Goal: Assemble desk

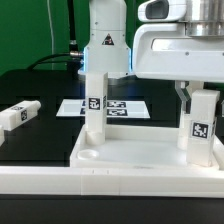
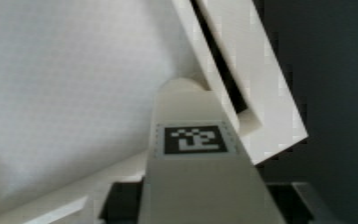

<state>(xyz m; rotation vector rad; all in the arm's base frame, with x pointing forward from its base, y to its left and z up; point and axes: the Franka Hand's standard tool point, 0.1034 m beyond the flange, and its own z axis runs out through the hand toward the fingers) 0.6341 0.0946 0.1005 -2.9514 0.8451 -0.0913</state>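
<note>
One white desk slab (image 1: pixel 120 160), three tagged legs in sight, two upright on the slab (image 1: pixel 94 110) (image 1: pixel 200 125), one lying loose (image 1: pixel 18 114), one marker board (image 1: pixel 120 106)

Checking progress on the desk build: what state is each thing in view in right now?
Desk slab: lying flat, sockets facing up.
Standing leg: upright at the slab's far corner, free of the gripper.
Held leg: upright at the slab, gripped.
Gripper: shut on the held leg.
Loose leg: lying on the table.
Marker board: flat on the table.
</note>
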